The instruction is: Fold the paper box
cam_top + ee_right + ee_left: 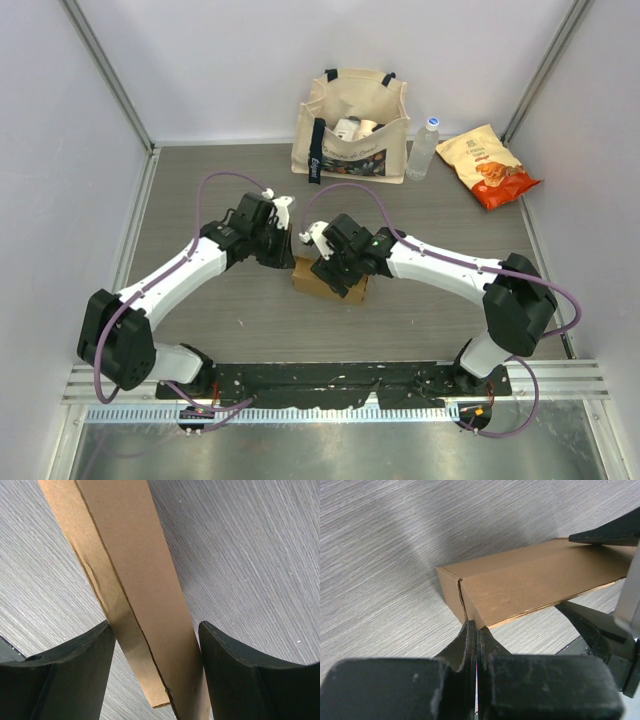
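The paper box (pixel 308 281) is a plain brown folded-up carton lying on the grey table between the two arms. In the left wrist view the box (pixel 535 580) is a long closed shape, and my left gripper (pixel 476 629) is shut with its tips against the box's near corner. In the top view the left gripper (pixel 287 258) is at the box's left end. My right gripper (pixel 335 278) straddles the box. In the right wrist view the box (pixel 130 555) runs between its fingers (pixel 85 655), and the right gripper (pixel 155 630) is part open around it.
A beige printed tote bag (pixel 350 125) stands at the back of the table. A clear water bottle (pixel 424 150) is beside it and a yellow-orange snack packet (pixel 488 165) lies to the right. White walls enclose the table on three sides.
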You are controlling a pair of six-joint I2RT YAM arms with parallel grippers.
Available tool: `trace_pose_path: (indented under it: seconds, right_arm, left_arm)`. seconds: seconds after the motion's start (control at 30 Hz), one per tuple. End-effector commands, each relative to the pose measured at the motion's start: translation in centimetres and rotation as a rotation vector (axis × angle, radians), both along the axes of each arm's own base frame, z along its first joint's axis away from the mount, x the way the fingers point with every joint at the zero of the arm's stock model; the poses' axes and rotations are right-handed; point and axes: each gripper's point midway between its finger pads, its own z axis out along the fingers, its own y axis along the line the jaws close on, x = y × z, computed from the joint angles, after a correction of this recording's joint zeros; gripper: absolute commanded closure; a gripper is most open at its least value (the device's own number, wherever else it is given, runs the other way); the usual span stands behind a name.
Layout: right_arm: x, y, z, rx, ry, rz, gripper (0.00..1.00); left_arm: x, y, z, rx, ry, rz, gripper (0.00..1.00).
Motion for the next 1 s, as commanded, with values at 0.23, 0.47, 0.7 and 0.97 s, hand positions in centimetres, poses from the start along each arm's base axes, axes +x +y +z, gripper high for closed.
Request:
trace_pose_path:
  seconds: [0.23,0.47,0.7,0.97]
  right_arm:
    - [1.3,-0.7,8.1,0.291,-0.151,-0.297,0.20]
    - [-1.0,-4.7,8.2,0.379,-0.086,-0.478,0.19]
    - [-1.1,-5.5,6.8,0.381,-0.091,-0.533,0.20]
    - [-1.2,-7.2,5.3,0.266,-0.100,-0.549,0.55]
  left_arm:
    - [-0.1,0.5,0.5,0.007,-0.052,0.029,1.00]
    - [-0.2,0.1,0.8,-0.002,-0.045,0.020,1.00]
    - [-0.4,0.1,1.9,-0.013,-0.069,0.037,1.00]
    - [-0.9,0.4,2.0,-0.011,-0.082,0.047,1.00]
